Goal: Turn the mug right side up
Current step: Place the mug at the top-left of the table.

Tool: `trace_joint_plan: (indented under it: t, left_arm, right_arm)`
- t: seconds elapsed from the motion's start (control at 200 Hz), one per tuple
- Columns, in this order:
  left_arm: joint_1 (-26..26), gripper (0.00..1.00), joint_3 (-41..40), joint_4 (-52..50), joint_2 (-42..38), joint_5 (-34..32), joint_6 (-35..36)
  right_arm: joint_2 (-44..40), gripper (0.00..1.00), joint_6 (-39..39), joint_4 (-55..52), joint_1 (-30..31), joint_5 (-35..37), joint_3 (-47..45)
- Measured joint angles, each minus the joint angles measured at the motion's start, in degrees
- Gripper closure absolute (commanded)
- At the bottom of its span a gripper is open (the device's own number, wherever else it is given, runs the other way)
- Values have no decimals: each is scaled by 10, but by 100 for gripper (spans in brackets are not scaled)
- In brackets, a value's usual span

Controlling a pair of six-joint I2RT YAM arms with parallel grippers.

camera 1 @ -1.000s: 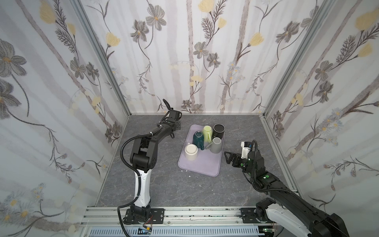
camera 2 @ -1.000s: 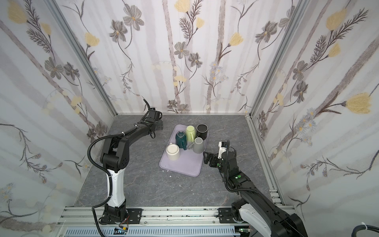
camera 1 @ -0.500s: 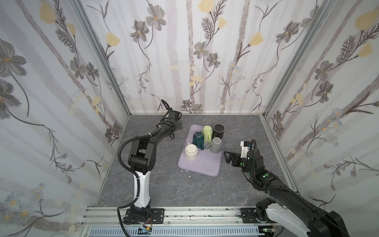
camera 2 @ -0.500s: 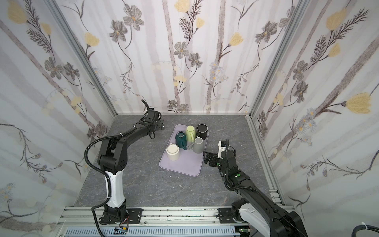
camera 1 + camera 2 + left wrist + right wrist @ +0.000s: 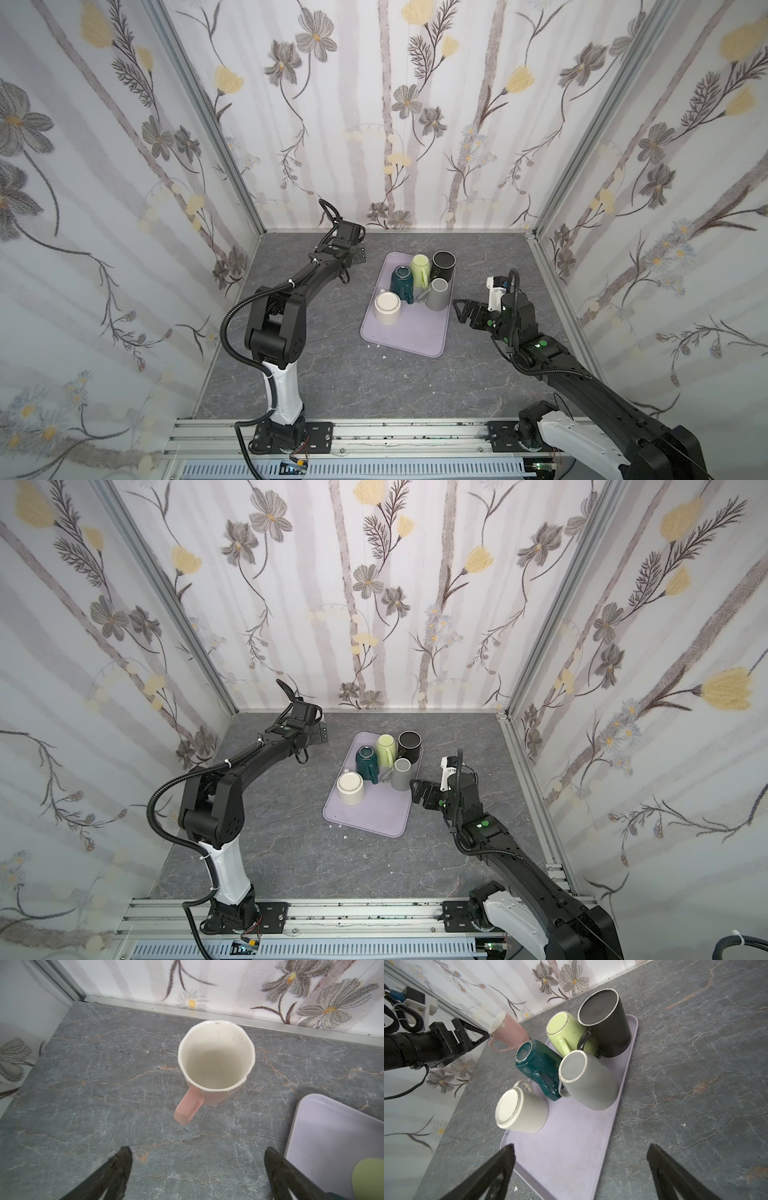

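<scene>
A pink mug [image 5: 216, 1059] with a cream inside stands upright on the grey table near the back wall, its mouth up and its handle pointing at my left gripper [image 5: 198, 1153]. That gripper is open, a short way back from the mug and holding nothing. The right wrist view shows the mug [image 5: 508, 1032] just beyond the left gripper [image 5: 477, 1036]. In both top views the left gripper [image 5: 357, 255] hides it. My right gripper [image 5: 580, 1147] is open and empty over the near right edge of the lavender tray [image 5: 571, 1157].
The tray [image 5: 415, 336] lies mid-table with several mugs bottom-up on it: cream [image 5: 387, 307], teal [image 5: 402, 280], lime [image 5: 420, 268], black [image 5: 444, 266] and grey [image 5: 438, 293]. The back wall runs close behind the pink mug. A tray corner [image 5: 324, 1126] sits beside the left gripper.
The left jaws have spread a little wider to fully open. Both arms have barely moved, and the mugs on the tray are as before.
</scene>
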Motion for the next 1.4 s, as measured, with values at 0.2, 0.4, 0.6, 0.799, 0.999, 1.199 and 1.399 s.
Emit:
trace_joint_plan:
  t: [0.2,0.4,0.6,0.799,0.999,1.199,1.399]
  left_arm:
    - [-12,0,-82,9,-64,-16,-2]
    - [-24,0,-154,25,-133,-19,-2]
    - [-38,0,-252,68,-216,22,-17]
    - [-67,0,-314,130,-242,80,-33]
    - [-87,0,-361,176,-255,115,-29]
    - [-104,0,-445,234,-308,122,-13]
    - [-126,0,-510,304,-332,134,6]
  right_arm:
    - [19,0,-9,-40,0,-2,7]
    - [9,0,-11,-54,1,-6,3]
    - [-14,1,3,-56,6,-2,3]
    - [-35,0,34,-57,46,16,4]
    - [-23,0,58,-73,93,38,33]
    - [-10,0,75,-73,112,59,43]
    - [20,1,92,-73,142,75,50]
